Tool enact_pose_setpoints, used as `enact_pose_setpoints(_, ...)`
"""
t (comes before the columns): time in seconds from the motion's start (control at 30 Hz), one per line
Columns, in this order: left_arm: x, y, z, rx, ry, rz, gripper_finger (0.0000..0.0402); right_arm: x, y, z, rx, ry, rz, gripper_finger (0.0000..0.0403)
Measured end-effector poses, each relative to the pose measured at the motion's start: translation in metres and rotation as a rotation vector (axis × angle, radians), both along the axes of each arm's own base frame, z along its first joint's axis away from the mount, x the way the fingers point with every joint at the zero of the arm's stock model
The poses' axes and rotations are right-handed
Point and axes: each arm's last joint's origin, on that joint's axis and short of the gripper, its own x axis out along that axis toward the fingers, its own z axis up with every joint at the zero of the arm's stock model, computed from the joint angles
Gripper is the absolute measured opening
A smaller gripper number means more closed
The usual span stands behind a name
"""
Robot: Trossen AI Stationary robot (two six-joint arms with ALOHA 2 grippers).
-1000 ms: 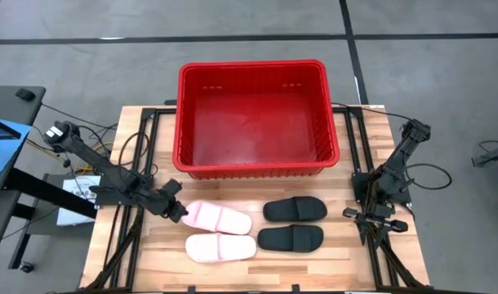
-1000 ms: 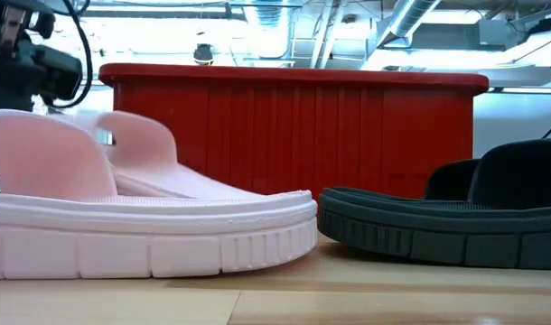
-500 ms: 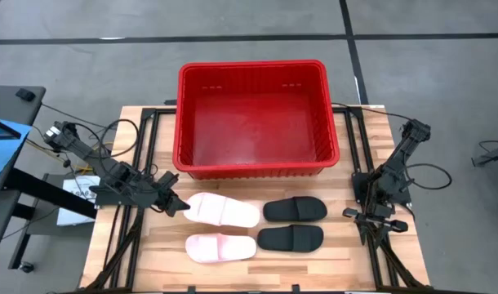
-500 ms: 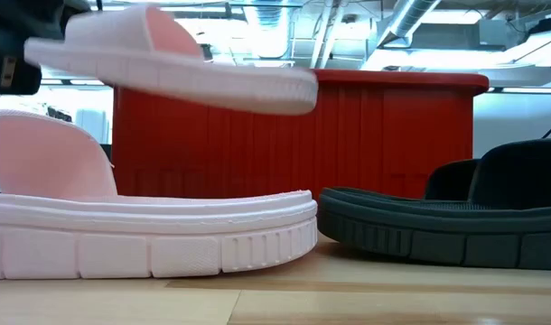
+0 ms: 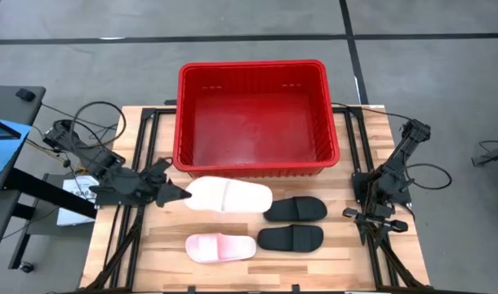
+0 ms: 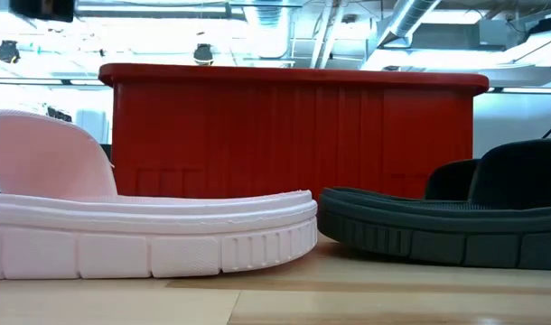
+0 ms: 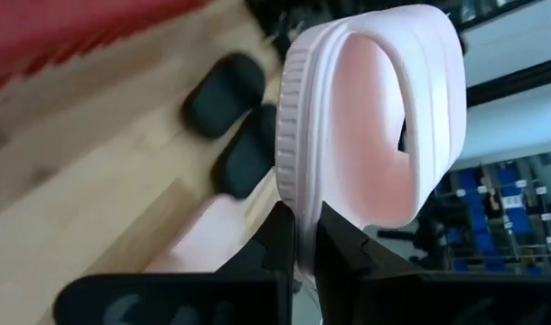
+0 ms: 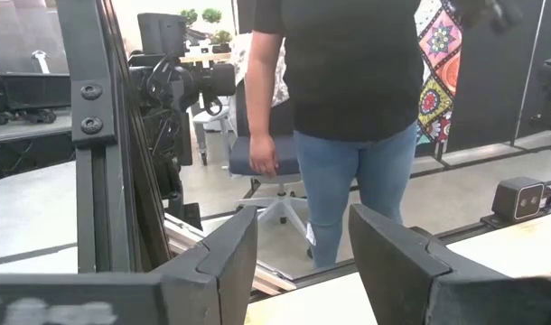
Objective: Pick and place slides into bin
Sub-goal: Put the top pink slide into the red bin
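Hanging in the air just in front of the red bin's (image 5: 251, 167) near wall, one pink slide (image 5: 228, 196) is clamped at its end by the left gripper (image 5: 177, 194), whose two fingers (image 7: 274, 244) pinch the thick sole edge. It looks light and spongy, likely foam, so an edge grip like this should hold, though the sole may flex and sag at its free end. Its long axis runs parallel to that near wall, the free end pointing toward the two black slides (image 5: 293, 223); heel or toe I can't quite tell from above. The second pink slide (image 5: 221, 247) lies flat farther from the bin, lined up the same way. To the right of the black slides, the right gripper (image 5: 378, 216) waits, its fingers spread and empty.
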Motion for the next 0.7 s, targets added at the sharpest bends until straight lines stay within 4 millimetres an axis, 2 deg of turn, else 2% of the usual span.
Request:
enact_pose_setpoints(0.2, -0.001, 0.02, 0.028, 0.1, -0.044, 0.086, 0.0007, 0.0, 0.0, 0.0, 0.0, 0.0, 0.0, 0.0166)
enact_pose_setpoints(0.5, -0.003, 0.061, 0.063, 0.245, -0.039, 0.292, 0.0007, 0.0, 0.0, 0.0, 0.0, 0.0, 0.0, 0.0168)
enact_pose_setpoints(0.7, 0.017, 0.091, 0.075, 0.296, 0.02, 0.339, 0.0007, 0.0, 0.0, 0.0, 0.0, 0.001, 0.0, 0.0167)
